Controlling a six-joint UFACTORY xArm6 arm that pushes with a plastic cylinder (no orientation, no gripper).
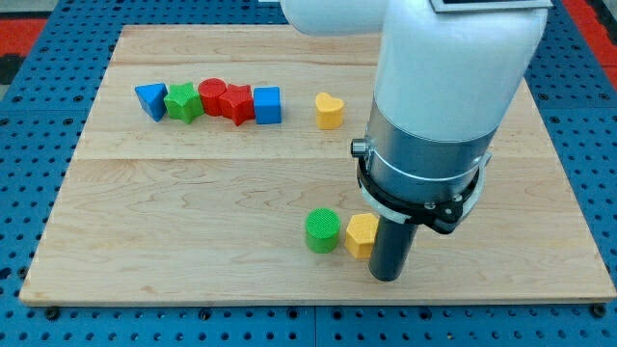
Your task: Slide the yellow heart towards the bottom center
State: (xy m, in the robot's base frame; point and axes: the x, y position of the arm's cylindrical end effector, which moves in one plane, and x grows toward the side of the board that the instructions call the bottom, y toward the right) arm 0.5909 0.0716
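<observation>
My tip (387, 277), a bare rod with no jaws to spread or press, stands just right of a yellow hexagon (362, 235) beside a green cylinder (323, 230), while the yellow heart (329, 111) sits well apart toward the wooden board's (193, 241) top, right of a blue cube (267, 105).

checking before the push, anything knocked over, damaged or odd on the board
Nothing stands out. The yellow heart sits flat and alone near the view's top; five blocks line up to its left. A green cylinder and yellow hexagon stand close together near the bottom, with my tip just right of the hexagon.
</observation>
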